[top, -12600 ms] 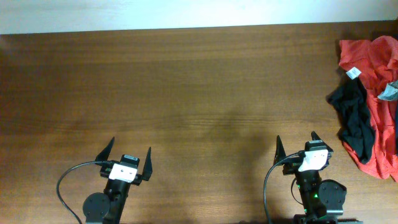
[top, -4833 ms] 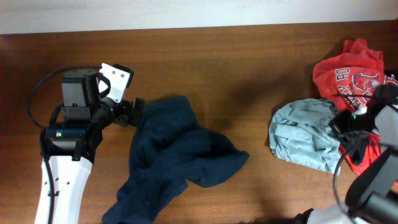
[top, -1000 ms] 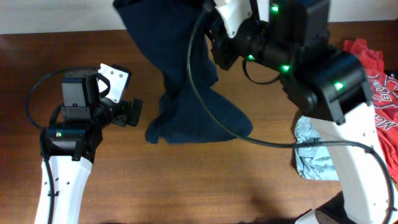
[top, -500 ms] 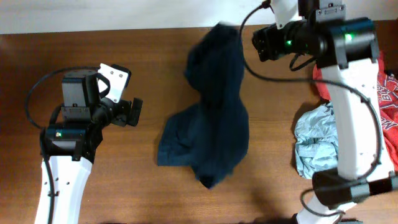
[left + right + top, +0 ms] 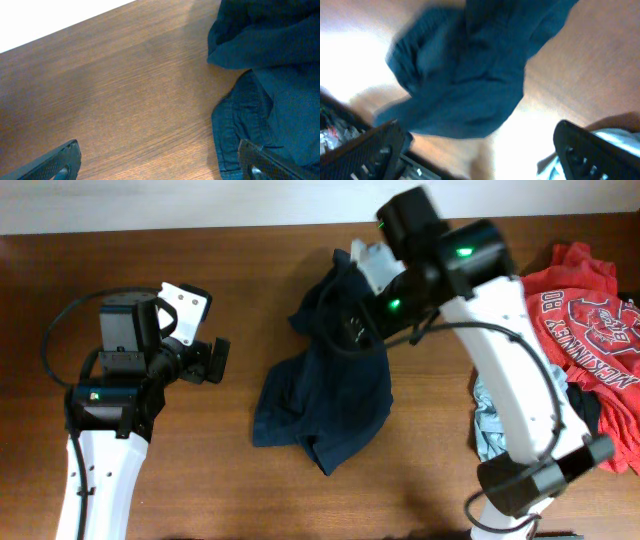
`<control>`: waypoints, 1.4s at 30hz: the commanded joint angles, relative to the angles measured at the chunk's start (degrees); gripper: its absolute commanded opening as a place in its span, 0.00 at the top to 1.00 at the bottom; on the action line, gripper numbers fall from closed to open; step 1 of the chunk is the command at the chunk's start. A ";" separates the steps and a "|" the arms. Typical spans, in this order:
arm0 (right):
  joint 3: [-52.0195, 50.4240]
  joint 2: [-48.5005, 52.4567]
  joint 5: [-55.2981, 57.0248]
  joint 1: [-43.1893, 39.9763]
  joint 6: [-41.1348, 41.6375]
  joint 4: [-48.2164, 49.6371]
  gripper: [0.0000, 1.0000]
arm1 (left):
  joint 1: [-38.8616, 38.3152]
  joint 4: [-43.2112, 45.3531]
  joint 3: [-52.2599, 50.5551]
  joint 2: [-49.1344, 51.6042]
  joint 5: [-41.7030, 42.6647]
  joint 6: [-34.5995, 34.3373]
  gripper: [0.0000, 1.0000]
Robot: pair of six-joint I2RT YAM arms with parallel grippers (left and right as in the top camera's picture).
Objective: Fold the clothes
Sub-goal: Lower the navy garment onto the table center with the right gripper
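Observation:
The clothes (image 5: 330, 405) are a dark navy garment lying in a crumpled heap in the middle of the table. My right gripper (image 5: 358, 328) hovers over the heap's upper end. In the right wrist view the right gripper (image 5: 482, 155) is open with nothing between its fingers, and the blurred clothes (image 5: 470, 75) lie beyond them. My left gripper (image 5: 218, 362) stands open to the left of the heap, apart from it. In the left wrist view the left gripper (image 5: 160, 165) spans bare wood, and the clothes (image 5: 280, 90) fill the right side by its right fingertip.
A red printed shirt (image 5: 580, 290) lies at the right edge, with a light blue garment (image 5: 495, 430) and a black one (image 5: 600, 410) beside it. The table's far edge (image 5: 200, 230) meets a white wall.
My right gripper has opened and let go of the clothes, which dropped from hanging into a heap on the table. The right arm swung left over the heap. The left arm has risen and moved across the table.

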 commanded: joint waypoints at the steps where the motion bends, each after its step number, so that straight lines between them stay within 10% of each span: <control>1: -8.20 3.87 2.32 2.36 3.87 1.07 0.01 | 0.17 -0.11 0.79 0.15 0.85 0.46 0.00; 8: -18.97 5.07 2.67 3.96 10.80 13.03 0.03 | 0.17 -0.09 0.79 0.15 0.87 0.44 0.00; 10: -18.71 5.03 0.22 4.44 10.54 14.60 0.34 | 0.17 -0.09 0.79 0.15 0.87 0.46 0.00; 11: -17.94 4.98 -1.22 4.94 10.36 15.08 0.77 | 0.17 -0.07 0.79 0.15 0.87 0.46 0.00; 12: -16.74 4.92 -2.86 5.44 10.34 15.91 0.96 | 0.17 -0.09 0.79 0.15 0.87 0.46 0.00; 20: 0.24 4.81 -38.25 5.86 4.24 29.83 0.96 | 0.17 -0.07 0.79 0.15 0.85 0.46 0.00; 29: 5.92 5.01 -14.84 2.69 6.54 16.00 0.96 | 0.17 -0.09 0.79 0.15 0.83 0.46 0.00; 35: -7.74 5.07 13.68 2.08 4.33 5.25 0.41 | 0.17 0.31 0.79 0.15 0.85 0.46 0.00; 42: -11.63 5.05 12.39 2.08 5.20 6.23 0.28 | 0.17 -1.86 0.74 5.25 1.81 -3.34 0.00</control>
